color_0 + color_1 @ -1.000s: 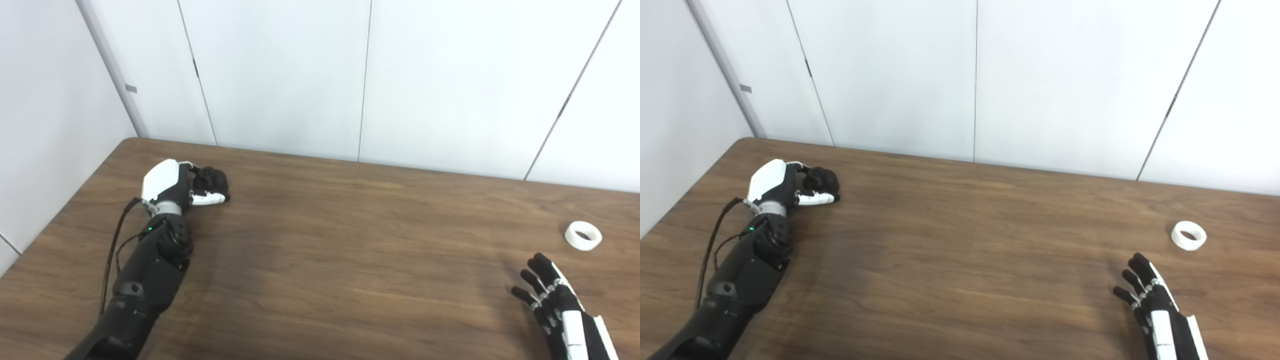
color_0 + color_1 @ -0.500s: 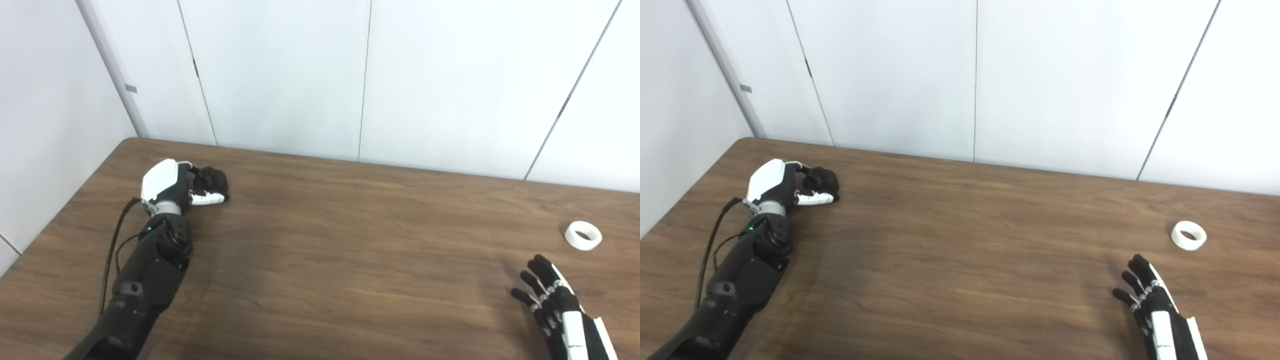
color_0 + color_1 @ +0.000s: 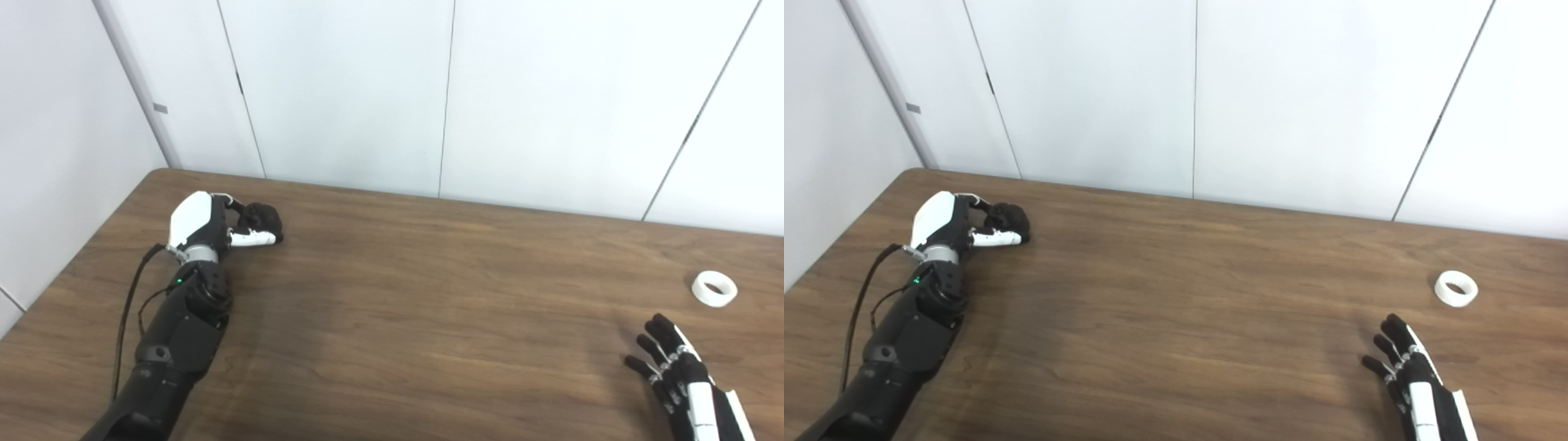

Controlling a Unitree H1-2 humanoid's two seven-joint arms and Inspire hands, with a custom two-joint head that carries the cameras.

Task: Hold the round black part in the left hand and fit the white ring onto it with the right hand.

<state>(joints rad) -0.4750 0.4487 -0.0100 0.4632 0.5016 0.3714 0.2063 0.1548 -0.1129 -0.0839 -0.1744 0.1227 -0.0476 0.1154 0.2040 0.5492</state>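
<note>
Desk (image 3: 392,318): dark brown wood-grain top, filling the lower half of both views; its far edge runs along a white panelled wall (image 3: 343,92).

Left hand (image 3: 205,223): white back shell over black fingers, at the far left of the desk near the corner. The fingers (image 3: 254,239) curl round the round black part, with one white-tipped finger lying under its near side. The hand is closed on the part. The black forearm (image 3: 177,331) runs down to the bottom left edge, with a cable (image 3: 125,312) looping along its outer side and a small green light near the wrist.

Round black part (image 3: 263,215): small, dark and rounded, gripped at the fingertips of the left hand, at or just above the desk surface; whether it rests on the wood cannot be told. Its detail is too dark to make out.

Right hand (image 3: 680,373): black with white strips along its back, at the bottom right corner, low over the desk. The fingers (image 3: 658,331) are stretched out and spread apart, pointing up and to the left, and hold nothing.

White ring (image 3: 714,288): short, thick-walled band lying flat on the desk at the far right, hole facing up. It lies beyond the right hand's fingertips and a little to their right, near but clear of them. It is well apart from the round black part, across the full width of the desk.
</note>
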